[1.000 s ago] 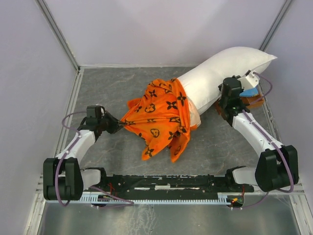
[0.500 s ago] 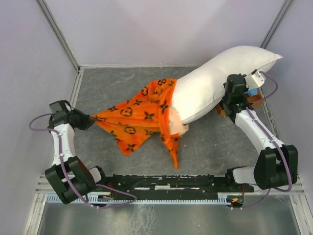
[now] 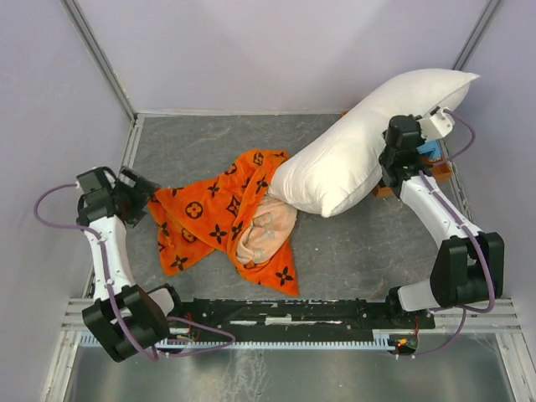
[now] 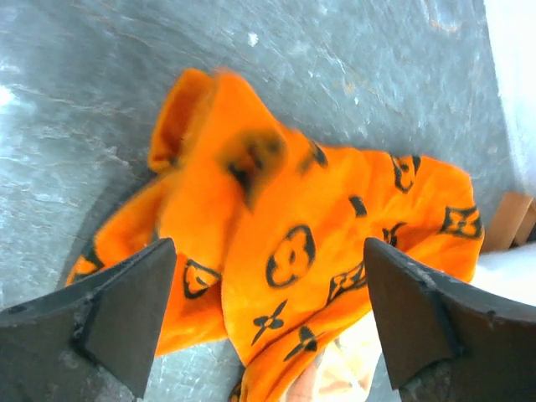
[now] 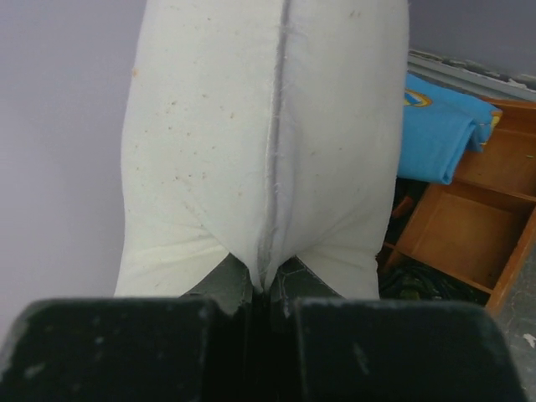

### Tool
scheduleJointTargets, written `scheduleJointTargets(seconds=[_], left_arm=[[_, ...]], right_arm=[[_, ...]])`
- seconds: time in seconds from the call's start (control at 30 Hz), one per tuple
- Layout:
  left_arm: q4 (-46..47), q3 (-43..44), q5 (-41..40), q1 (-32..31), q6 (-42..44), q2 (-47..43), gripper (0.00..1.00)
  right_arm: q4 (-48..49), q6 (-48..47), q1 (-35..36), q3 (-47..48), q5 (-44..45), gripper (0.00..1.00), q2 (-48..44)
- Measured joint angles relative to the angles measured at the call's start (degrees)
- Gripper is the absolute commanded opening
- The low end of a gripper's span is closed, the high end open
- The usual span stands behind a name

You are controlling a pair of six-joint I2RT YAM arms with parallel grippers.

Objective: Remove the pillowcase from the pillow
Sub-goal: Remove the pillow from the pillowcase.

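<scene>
The orange pillowcase [image 3: 209, 213] with black motifs lies crumpled on the table, its pale inside [image 3: 266, 234] showing. The white pillow [image 3: 352, 146] slants up to the back right and is out of the case, its low end beside the case's upper right edge. My left gripper [image 3: 144, 194] stands open at the case's left edge. In the left wrist view the pillowcase [image 4: 276, 226] lies below and between the spread fingers of that gripper [image 4: 268, 331], which holds nothing. My right gripper [image 5: 270, 289] is shut on the pillow [image 5: 260, 126] at its seam, on the pillow's right side [image 3: 388, 172].
A wooden box [image 5: 469, 226] with a folded light-blue cloth [image 5: 440, 126] sits at the back right, behind the right arm [image 3: 427, 201]. Enclosure walls stand close on the left, back and right. Grey table [image 3: 352, 243] shows in front of the pillow.
The left gripper pulled the pillowcase leftward off the pillow, then opened and let it go; the case dropped in a heap. The right gripper kept hold and the pillow's low end came free.
</scene>
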Motion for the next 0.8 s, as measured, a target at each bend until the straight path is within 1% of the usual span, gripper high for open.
scheduleJointTargets(seconds=[0.07, 0.13, 0.27, 0.4, 0.5, 0.57, 0.6, 0.63, 0.67, 0.7, 0.73, 0.77, 0.8], left_arm=[[-1.3, 2.0, -4.6, -5.9, 1.3, 0.1, 0.99], [-1.3, 4.4, -8.3, -12.8, 2.0, 0.1, 0.99], [2.1, 8.0, -13.2, -28.3, 2.2, 0.7, 0.99], [7.1, 8.2, -16.2, -40.7, 1.7, 5.3, 0.99], [12.3, 6.8, -17.3, -46.9, 0.9, 11.0, 0.99], [16.2, 5.2, -17.5, -49.4, 0.1, 16.0, 0.89], [17.8, 4.3, -17.5, -49.9, -0.1, 18.1, 0.82], [19.8, 2.8, -17.7, -50.2, -0.5, 21.1, 0.72], [21.0, 1.6, -17.9, -50.3, -0.7, 22.9, 0.59], [22.3, 0.0, -18.0, -50.3, -1.2, 24.7, 0.41], [23.0, -1.3, -18.1, -50.3, -1.5, 25.7, 0.19], [23.8, -3.1, -18.3, -50.4, -2.1, 26.4, 0.05], [24.3, -4.4, -18.4, -50.4, -2.7, 26.5, 0.03]], right_arm=[[1.2, -1.9, 1.1, 0.8, 0.7, 0.01, 0.6], [2.8, -4.6, 4.8, 1.6, 2.1, 0.01, 2.0], [5.7, -9.7, 10.7, 3.0, 4.5, 0.01, 3.4], [6.0, -11.8, 14.3, 4.7, 4.8, 0.01, 3.8], [5.1, -13.1, 17.0, 7.6, 4.5, 0.01, 4.5], [4.9, -15.0, 19.3, 10.5, 4.1, 0.01, 5.3], [4.8, -16.2, 20.5, 12.2, 3.7, 0.01, 5.6], [4.8, -17.6, 21.7, 14.0, 2.7, 0.01, 5.8], [4.8, -18.4, 22.3, 15.3, 2.0, 0.01, 5.8], [4.6, -19.7, 23.0, 17.2, 0.8, 0.01, 5.8], [4.5, -20.8, 23.5, 18.8, -0.4, 0.01, 5.8], [3.9, -22.1, 23.9, 20.9, -1.7, 0.01, 5.8], [3.4, -23.2, 24.2, 23.1, -3.2, 0.01, 5.8]])
